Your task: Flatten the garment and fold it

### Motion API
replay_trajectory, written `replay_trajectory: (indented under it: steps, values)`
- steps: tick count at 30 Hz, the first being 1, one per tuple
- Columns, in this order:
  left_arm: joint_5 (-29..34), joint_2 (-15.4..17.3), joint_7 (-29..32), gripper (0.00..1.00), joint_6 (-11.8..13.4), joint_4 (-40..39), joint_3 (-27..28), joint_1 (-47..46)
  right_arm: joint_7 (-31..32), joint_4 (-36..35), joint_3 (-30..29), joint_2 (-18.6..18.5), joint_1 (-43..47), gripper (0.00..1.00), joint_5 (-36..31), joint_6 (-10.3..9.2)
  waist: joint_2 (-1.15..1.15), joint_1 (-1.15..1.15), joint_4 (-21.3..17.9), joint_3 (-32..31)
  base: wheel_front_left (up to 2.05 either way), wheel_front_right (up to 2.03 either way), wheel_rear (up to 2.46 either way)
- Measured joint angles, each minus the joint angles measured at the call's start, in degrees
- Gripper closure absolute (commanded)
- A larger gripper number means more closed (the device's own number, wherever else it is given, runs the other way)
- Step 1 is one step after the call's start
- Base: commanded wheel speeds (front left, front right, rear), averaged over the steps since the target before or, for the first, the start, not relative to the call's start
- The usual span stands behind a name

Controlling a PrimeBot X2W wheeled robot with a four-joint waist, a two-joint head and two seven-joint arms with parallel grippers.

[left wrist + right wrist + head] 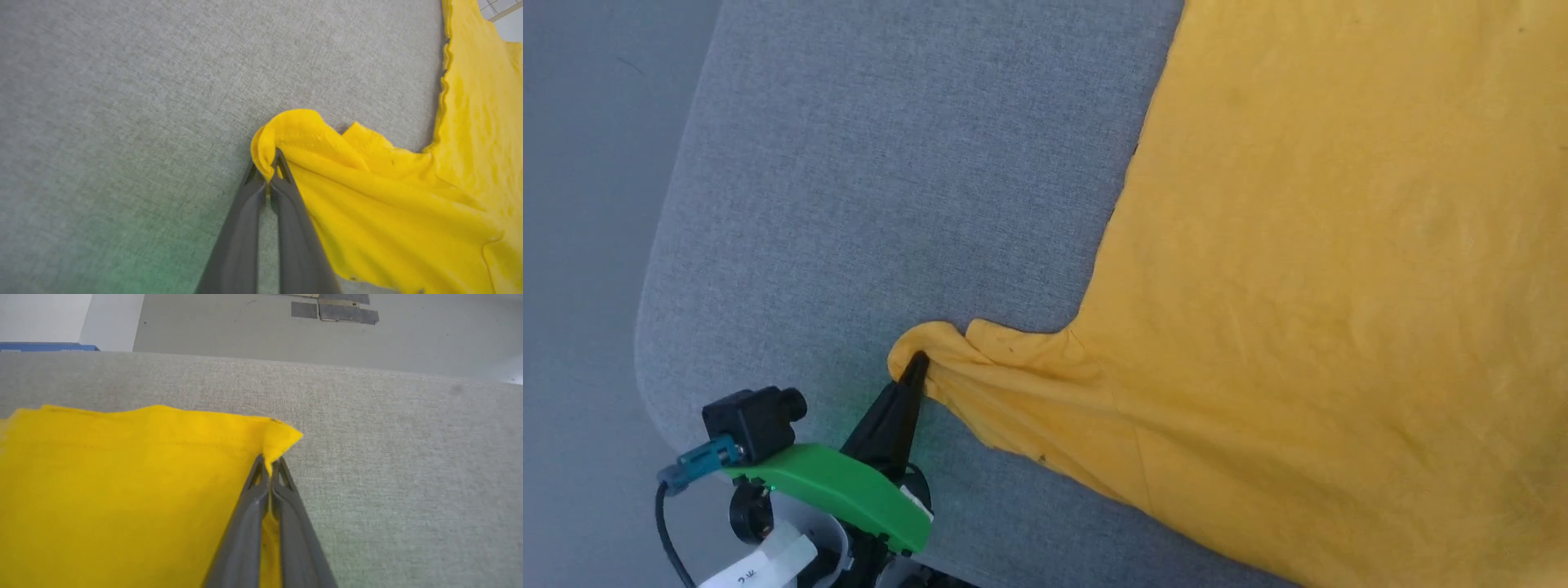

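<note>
The garment (1323,269), a plain mustard-yellow T-shirt, lies spread over the right part of a grey fabric-covered table (890,180). Its sleeve reaches toward the lower left, and my left gripper (916,363) is shut on the sleeve's bunched end. The left wrist view shows that grip close up: the dark fingers pinch the curled hem of the garment (367,204) at my left gripper (267,169). In the right wrist view my right gripper (269,465) is shut on a corner of the garment (122,490), whose straight hem runs off to the left.
The table's rounded corner (654,367) and left edge lie close to the left gripper, with grey floor (580,245) beyond. In the right wrist view the table's far edge (286,363) gives onto floor bearing dark tape patches (335,310); a blue object (45,346) sits at the upper left.
</note>
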Motion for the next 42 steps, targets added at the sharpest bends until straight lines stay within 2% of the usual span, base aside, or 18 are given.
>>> replay_trajectory:
  steps: [5,9,12,16,21,24,33,38,41,42]
  values:
    - [0.01,0.02,-0.03,1.00,0.18,1.82,0.15,0.15,-14.94,-1.32,2.72,-1.90,9.79,1.00,5.21,0.01,0.00,0.00,-0.30,-3.05,0.00,0.00,0.00]
    - [0.20,1.30,0.08,1.00,1.38,2.25,1.23,1.46,-25.52,-1.93,3.02,-1.24,18.40,1.00,8.51,0.01,0.00,0.00,-1.24,-6.58,0.00,0.00,0.00]
    - [0.27,2.01,0.73,1.00,2.32,2.01,1.77,3.13,-29.96,-2.47,2.26,0.27,24.42,1.00,10.04,0.02,0.00,0.00,-2.55,-9.62,0.00,0.00,0.00]
    - [0.59,3.08,1.99,1.00,3.55,1.45,2.43,5.31,-32.47,-3.78,0.33,2.09,31.66,1.00,11.51,0.02,0.00,-0.01,-4.99,-14.02,0.00,0.00,0.00]
    - [0.90,4.05,3.42,1.00,4.68,0.45,2.68,7.89,-32.30,-6.49,-3.00,4.12,39.44,1.00,12.74,0.02,0.00,-0.01,-8.65,-18.87,0.00,0.00,0.00]
    - [1.01,4.58,4.16,1.00,5.20,-0.24,2.67,8.86,-30.02,-7.94,-4.76,5.03,44.07,1.00,12.74,0.02,0.00,-0.01,-11.12,-21.40,0.00,0.00,0.00]
    - [1.01,5.02,5.66,1.00,6.23,-1.51,2.69,10.71,-17.51,-10.33,-9.76,10.07,54.16,1.00,14.78,0.02,0.00,-0.01,-17.75,-27.56,0.00,0.00,0.00]
    - [1.01,5.22,6.09,1.00,6.64,-1.56,2.53,10.80,-9.47,-8.86,-11.26,11.74,57.79,1.00,15.78,0.01,0.00,-0.01,-19.75,-29.80,0.00,0.00,0.00]
    - [1.01,5.26,6.42,1.00,6.65,-1.57,2.30,10.81,-6.92,-8.18,-11.71,12.16,58.77,1.00,16.34,0.01,0.00,-0.01,-20.23,-30.68,0.00,0.00,0.00]
    - [1.01,5.26,6.59,1.00,6.65,-1.57,2.20,10.81,-6.39,-8.20,-11.69,12.17,58.80,0.59,16.36,0.01,0.00,-0.01,-20.24,-30.84,0.00,0.00,0.00]
